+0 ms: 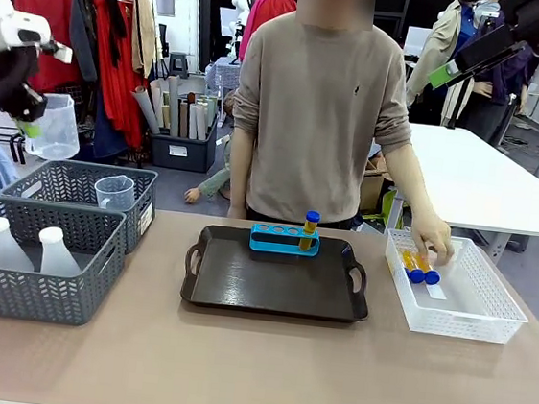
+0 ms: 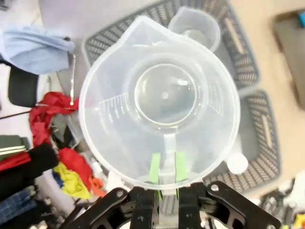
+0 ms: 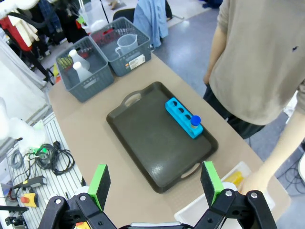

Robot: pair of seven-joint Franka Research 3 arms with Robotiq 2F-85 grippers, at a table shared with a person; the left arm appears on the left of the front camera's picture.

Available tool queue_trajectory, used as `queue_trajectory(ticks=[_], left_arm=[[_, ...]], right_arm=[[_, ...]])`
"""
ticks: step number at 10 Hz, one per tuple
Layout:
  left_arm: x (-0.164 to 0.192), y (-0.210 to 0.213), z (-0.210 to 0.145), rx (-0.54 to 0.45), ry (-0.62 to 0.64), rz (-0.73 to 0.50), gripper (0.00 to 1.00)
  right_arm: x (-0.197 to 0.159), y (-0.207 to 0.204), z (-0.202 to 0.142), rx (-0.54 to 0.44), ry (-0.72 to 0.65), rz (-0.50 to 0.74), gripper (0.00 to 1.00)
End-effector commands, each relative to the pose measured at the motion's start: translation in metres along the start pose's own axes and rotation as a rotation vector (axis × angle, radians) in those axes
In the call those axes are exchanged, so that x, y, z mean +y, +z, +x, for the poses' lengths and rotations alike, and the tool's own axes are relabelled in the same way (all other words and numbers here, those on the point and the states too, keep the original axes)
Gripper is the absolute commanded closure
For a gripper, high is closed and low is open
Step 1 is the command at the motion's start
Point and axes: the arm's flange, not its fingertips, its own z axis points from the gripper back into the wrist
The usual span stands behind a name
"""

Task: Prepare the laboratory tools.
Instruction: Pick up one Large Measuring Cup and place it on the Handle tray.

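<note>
My left gripper [image 1: 31, 125] hangs high at the far left, shut on the handle of a clear measuring beaker [image 1: 55, 129]. In the left wrist view the green pads [image 2: 155, 168] pinch that handle, and I look down into the beaker [image 2: 162, 95]. My right gripper [image 3: 156, 185] is open and empty, high above the table [image 1: 452, 73]. One blue-capped yellow tube [image 1: 310, 228] stands in the blue rack [image 1: 283, 240] on the dark tray [image 1: 270, 284]. More tubes [image 1: 419, 269] lie in the white basket [image 1: 470, 310], where a person's hand [image 1: 434, 241] rests on them. Two white flasks [image 1: 2, 241] stand in the near grey basket [image 1: 38, 298].
A second clear beaker [image 1: 114, 191] sits in the far grey basket [image 1: 79, 180]. The person stands at the far side behind the tray. Bare table lies in front of the tray and baskets.
</note>
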Motion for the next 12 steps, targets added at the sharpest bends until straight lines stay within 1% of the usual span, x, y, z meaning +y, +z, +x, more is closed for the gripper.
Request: queue_trajectory(ticks=[1, 3, 4, 5, 6, 10, 11, 12], left_arm=[[-0.011, 0.035, -0.013, -0.005, -0.114, 0.003, 1.00], [-0.021, 0.079, -0.021, 0.049, -0.221, -0.024, 1.00], [-0.027, 0.094, -0.025, 0.049, -0.257, -0.029, 1.00], [-0.028, 0.104, -0.027, 0.012, -0.277, -0.021, 1.00], [-0.035, 0.085, -0.025, 0.029, -0.205, -0.038, 1.00], [-0.035, 0.085, -0.025, 0.029, -0.205, -0.038, 1.00], [-0.034, 0.086, -0.021, 0.041, -0.222, -0.048, 1.00], [-0.054, 0.113, -0.025, -0.006, -0.306, -0.057, 1.00]], right_arm=[[0.001, 0.000, 0.001, -0.008, 0.004, 0.004, 0.00], [0.001, 0.000, 0.001, -0.008, 0.004, 0.004, 0.00], [0.001, 0.000, 0.001, -0.008, 0.004, 0.004, 0.00], [0.001, 0.000, 0.001, -0.008, 0.004, 0.004, 0.00], [0.001, 0.000, 0.001, -0.008, 0.004, 0.004, 0.00], [0.001, 0.000, 0.001, -0.008, 0.004, 0.004, 0.00], [0.001, 0.000, 0.001, -0.008, 0.004, 0.004, 0.00], [0.001, 0.000, 0.001, -0.008, 0.004, 0.004, 0.00]])
